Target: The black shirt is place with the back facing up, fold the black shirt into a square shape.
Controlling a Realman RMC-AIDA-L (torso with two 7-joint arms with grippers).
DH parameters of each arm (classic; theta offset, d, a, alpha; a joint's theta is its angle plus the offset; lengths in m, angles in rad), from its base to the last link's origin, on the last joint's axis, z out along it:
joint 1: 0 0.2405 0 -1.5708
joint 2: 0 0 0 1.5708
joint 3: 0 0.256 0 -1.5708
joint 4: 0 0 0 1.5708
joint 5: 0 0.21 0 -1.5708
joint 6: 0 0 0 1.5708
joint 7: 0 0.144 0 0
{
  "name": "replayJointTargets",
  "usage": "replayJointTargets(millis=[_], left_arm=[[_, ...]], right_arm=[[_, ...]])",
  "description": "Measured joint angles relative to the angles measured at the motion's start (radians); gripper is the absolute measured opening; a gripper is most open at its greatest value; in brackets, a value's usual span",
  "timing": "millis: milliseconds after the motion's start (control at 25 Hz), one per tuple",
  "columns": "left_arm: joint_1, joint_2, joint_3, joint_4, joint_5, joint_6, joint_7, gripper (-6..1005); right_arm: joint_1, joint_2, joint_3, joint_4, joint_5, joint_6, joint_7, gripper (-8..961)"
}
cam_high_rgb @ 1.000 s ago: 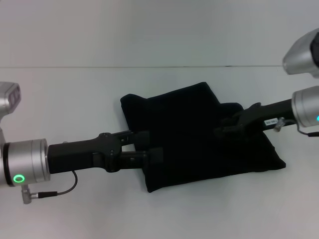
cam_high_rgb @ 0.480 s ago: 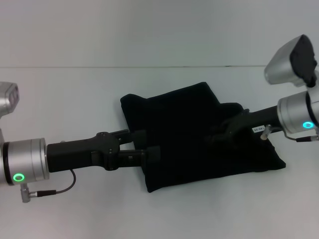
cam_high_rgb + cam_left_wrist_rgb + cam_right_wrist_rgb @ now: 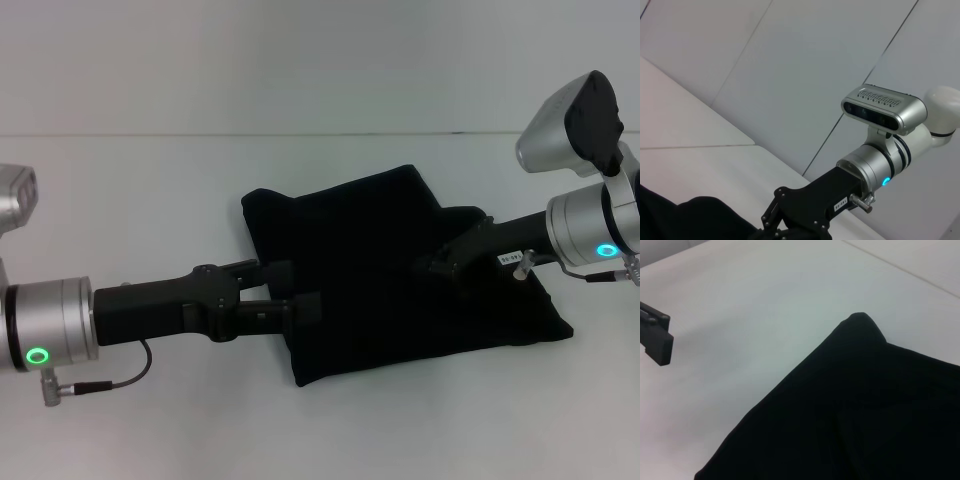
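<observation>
Since the earlier head frames the right gripper (image 3: 445, 262) has edged slightly toward the middle over the black shirt (image 3: 400, 275), which lies as a folded, roughly square bundle mid-surface (image 3: 150, 190); the fold looks nearly done. Its jaws are nearly shut and still closing. At the shirt's left edge, the left gripper (image 3: 300, 290) shows spread jaws. Left wrist view: the right gripper (image 3: 790, 222) above the black shirt (image 3: 690, 220). Right wrist view: the black shirt (image 3: 865, 410) and the left gripper's jaw tip
</observation>
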Motion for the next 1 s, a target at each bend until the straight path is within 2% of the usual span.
replayJointTargets(millis=[40,280,440,720,880,1000], left_arm=[[0.000,0.000,0.000,0.000,0.000,0.000,0.000,936],[0.000,0.000,-0.001,0.000,0.000,0.000,0.000,935],[0.000,0.000,-0.002,0.000,0.000,-0.001,0.000,933],[-0.001,-0.001,-0.006,0.000,-0.008,-0.017,0.000,930],[-0.007,-0.003,-0.007,0.000,-0.009,-0.023,0.000,928],[-0.013,-0.004,-0.007,0.000,-0.010,-0.025,-0.002,927]], right_arm=[[0.000,0.000,0.001,0.000,0.000,0.000,0.000,127],[-0.002,-0.002,0.002,-0.002,0.001,-0.001,0.000,39],[-0.001,-0.004,0.030,-0.004,0.001,-0.003,-0.001,38],[-0.021,-0.012,0.159,-0.025,0.001,0.046,0.000,36],[-0.040,-0.027,0.224,-0.028,-0.001,0.088,0.015,35],[-0.049,-0.039,0.231,-0.023,-0.006,0.127,0.048,34]])
